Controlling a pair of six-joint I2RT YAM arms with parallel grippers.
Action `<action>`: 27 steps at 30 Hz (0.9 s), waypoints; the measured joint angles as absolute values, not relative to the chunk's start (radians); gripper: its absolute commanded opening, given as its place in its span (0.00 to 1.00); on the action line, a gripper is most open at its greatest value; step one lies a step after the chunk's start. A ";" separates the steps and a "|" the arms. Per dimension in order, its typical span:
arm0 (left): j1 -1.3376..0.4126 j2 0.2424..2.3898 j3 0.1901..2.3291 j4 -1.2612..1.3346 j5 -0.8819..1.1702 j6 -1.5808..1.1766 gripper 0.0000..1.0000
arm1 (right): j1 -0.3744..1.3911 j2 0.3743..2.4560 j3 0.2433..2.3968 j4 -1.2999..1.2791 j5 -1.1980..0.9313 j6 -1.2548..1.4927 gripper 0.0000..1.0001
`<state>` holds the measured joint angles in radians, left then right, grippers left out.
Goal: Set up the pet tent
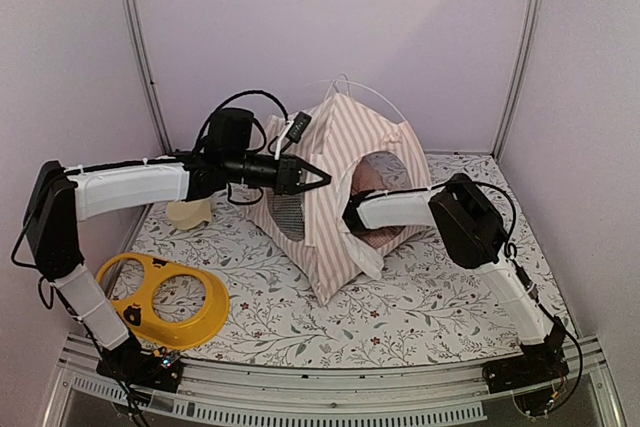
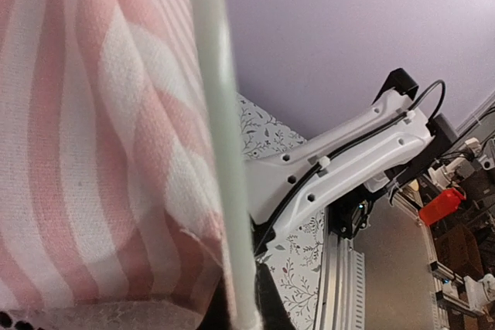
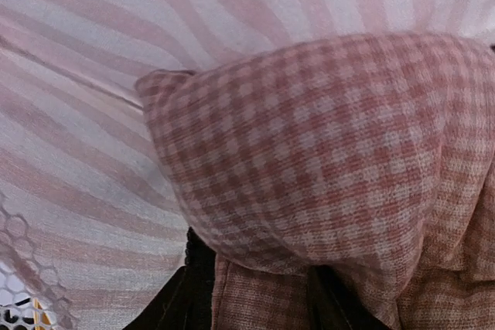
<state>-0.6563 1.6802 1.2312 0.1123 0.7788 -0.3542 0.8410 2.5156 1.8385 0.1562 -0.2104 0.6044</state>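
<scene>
The pet tent (image 1: 335, 217), pink-and-white striped, stands upright in the middle of the table, with thin poles crossing above its peak. My left gripper (image 1: 320, 178) is at its upper left front edge. In the left wrist view that gripper (image 2: 246, 311) is shut on a white pole (image 2: 220, 152) that runs beside the striped fabric (image 2: 93, 152). My right arm (image 1: 400, 209) reaches through the tent's door, so its gripper is hidden from above. Inside, the right gripper (image 3: 259, 299) is part open around a fold of the pink checked cushion (image 3: 325, 152), with the striped wall (image 3: 93, 113) behind it.
A yellow two-hole dish (image 1: 165, 299) lies at the front left. A beige object (image 1: 190, 212) sits under the left arm. The floral table cover (image 1: 430, 297) is bounded by walls and metal posts. A round mesh window (image 1: 288, 212) faces left.
</scene>
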 measured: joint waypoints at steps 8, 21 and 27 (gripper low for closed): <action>-0.642 1.588 1.233 -0.018 0.519 -0.380 0.00 | 0.796 2.392 1.729 0.034 -0.239 0.463 0.50; -0.680 1.539 1.264 -0.128 0.273 -0.461 0.00 | 0.774 2.220 1.705 0.004 0.233 0.263 0.44; -0.701 1.510 1.279 -0.190 0.272 -0.465 0.00 | 0.738 2.460 1.980 -0.139 0.454 0.221 0.45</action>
